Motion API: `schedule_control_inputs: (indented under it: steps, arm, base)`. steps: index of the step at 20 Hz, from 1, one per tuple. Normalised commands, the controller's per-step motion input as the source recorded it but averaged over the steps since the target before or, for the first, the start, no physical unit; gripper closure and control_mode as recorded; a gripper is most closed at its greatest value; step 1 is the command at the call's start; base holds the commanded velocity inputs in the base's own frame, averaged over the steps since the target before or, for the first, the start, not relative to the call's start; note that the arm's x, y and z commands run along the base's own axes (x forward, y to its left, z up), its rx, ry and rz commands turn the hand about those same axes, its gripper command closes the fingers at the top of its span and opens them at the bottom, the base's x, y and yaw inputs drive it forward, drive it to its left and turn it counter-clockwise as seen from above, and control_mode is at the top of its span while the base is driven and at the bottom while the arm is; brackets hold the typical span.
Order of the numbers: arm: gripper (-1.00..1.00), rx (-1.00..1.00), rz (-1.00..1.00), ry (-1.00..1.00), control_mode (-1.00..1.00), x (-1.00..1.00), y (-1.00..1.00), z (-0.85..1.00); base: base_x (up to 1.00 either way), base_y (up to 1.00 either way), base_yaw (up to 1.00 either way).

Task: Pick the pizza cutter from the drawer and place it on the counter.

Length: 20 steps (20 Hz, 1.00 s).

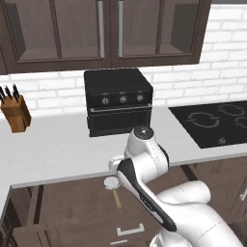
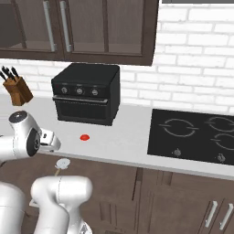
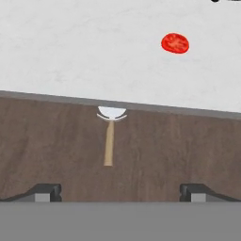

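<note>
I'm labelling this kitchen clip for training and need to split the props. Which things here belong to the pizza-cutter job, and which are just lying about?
Part of the job:
pizza cutter, lying in the open drawer
counter, where it must go
gripper, open, above the drawer

Just lying about:
tomato slice on the counter
toaster oven
knife block
cooktop
wall cabinets

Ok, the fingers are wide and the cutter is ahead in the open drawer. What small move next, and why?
Probably ease the open gripper forward and down over the tan handle of the pizza cutter. It lies flat in the drawer, its wheel tucked under the counter edge, and nothing is gripped yet.
</note>
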Motion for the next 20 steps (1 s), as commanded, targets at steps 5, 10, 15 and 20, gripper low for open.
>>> schedule_control_inputs:
  steps: [5,10,15,20]
  arm:
    - [-1.00,0.00,-0.09,0.00,-1.00,0.00,0.14,-0.48]
    - [-1.00,0.00,-0.07,0.06,-1.00,0.00,0.11,-0.38]
    - [-1.00,0.00,-0.06,0.19,-1.00,0.01,0.13,-0.38]
    - [-1.00,0.00,-0.03,0.25,-1.00,0.18,0.18,-0.32]
  base:
    - [0.00,0.00,0.00]
    - [0.00,0.00,0.00]
    - [0.00,0.00,0.00]
    - [0.00,0.00,0.00]
